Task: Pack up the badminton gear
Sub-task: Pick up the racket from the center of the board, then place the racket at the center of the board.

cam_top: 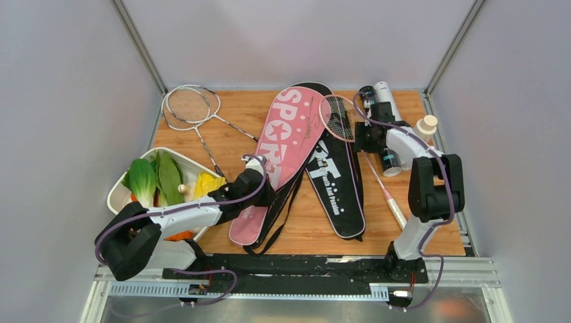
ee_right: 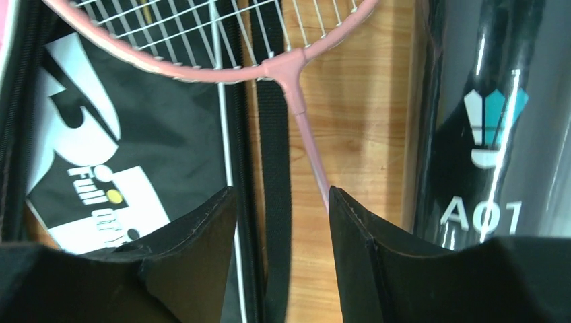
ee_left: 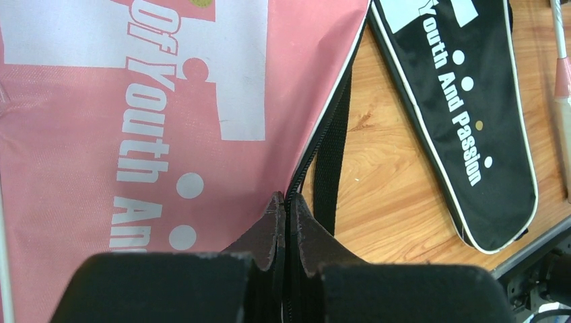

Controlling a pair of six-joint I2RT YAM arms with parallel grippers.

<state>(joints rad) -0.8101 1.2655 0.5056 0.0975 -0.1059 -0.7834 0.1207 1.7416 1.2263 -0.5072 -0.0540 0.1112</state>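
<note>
A pink "SPORT" racket bag lies mid-table, partly over a black racket bag. My left gripper is shut on the pink bag's black zipper edge near the bag's narrow end. A pink racket lies with its head on the black bag. My right gripper is open just above the racket's shaft, which runs beside the right finger. A black tube lies right of it, next to a white tube. Two silver rackets lie at the back left. No shuttlecocks show.
A white tray of vegetables stands at the front left, under my left arm. A small white bottle with a tan cap stands at the right edge. A black carry strap lies on the wooden table between the bags.
</note>
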